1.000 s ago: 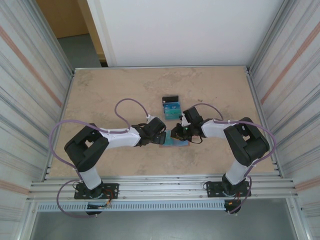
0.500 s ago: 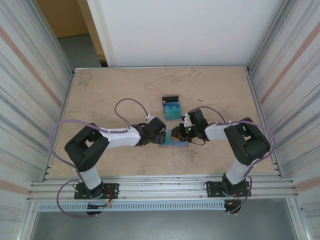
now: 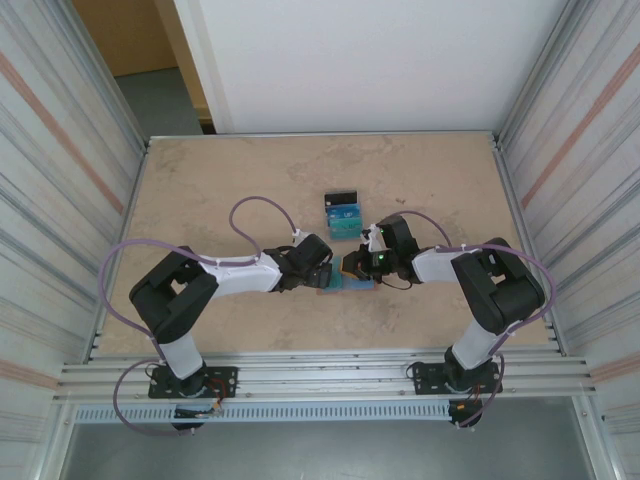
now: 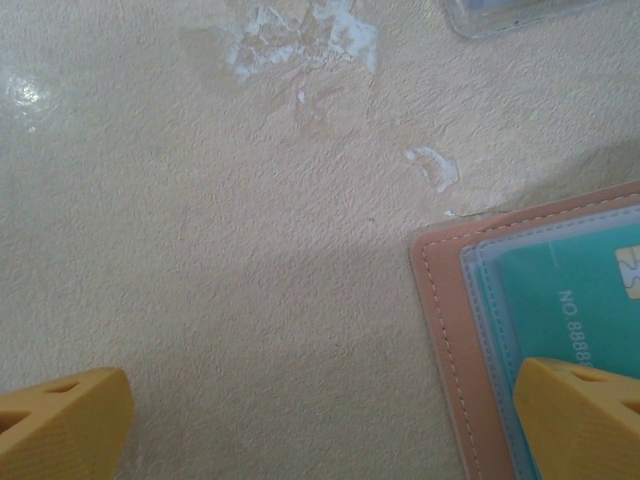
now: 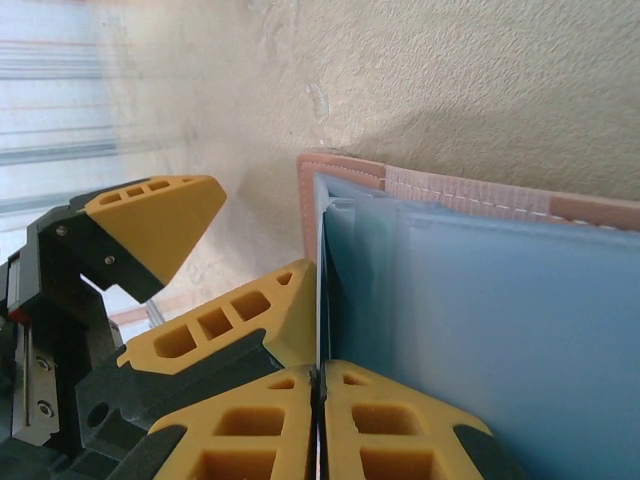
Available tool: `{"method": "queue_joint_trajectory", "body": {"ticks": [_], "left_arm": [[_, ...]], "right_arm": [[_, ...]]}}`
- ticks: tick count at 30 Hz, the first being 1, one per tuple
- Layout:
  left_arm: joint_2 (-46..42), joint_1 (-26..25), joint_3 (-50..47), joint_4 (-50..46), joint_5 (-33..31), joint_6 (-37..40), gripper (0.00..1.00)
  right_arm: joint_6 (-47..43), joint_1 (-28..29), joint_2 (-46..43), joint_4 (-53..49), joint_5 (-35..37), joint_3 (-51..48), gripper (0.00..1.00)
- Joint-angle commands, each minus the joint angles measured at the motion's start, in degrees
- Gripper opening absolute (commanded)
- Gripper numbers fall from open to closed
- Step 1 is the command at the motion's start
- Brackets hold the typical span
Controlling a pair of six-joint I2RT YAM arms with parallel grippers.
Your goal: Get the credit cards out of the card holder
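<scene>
Salmon card holder [image 4: 445, 300] lies mid-table, a teal card [image 4: 570, 300] in its pocket and freed cards [image 3: 342, 215] just beyond it. Your right gripper [image 5: 320, 375] pinches the edge of a clear sleeve page [image 5: 319, 270]. Your left gripper [image 4: 320, 425] is spread, 1 finger over the holder. Next, turn that page over.

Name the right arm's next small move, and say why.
Probably move the right gripper over, turning the card holder's sleeve page. Its jaws are shut on the page's thin edge, while the open left gripper has one finger over the holder, likely pinning it.
</scene>
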Motion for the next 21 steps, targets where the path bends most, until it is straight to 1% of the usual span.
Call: {"method": "queue_joint_trajectory", "body": {"ticks": [1,21], "left_arm": [[2.0,-0.4,0.0,-4.7,1.1,0.0,0.99],[2.2,-0.3,0.8,-6.4,-0.2,0.3,0.99]], "right_arm": [[1.1,-0.4,-1.4,2.6,-2.1,-0.7,0.1],[0.9,-4.7,-3.5,3.7,-3.7,-4.6,0.07]]}}
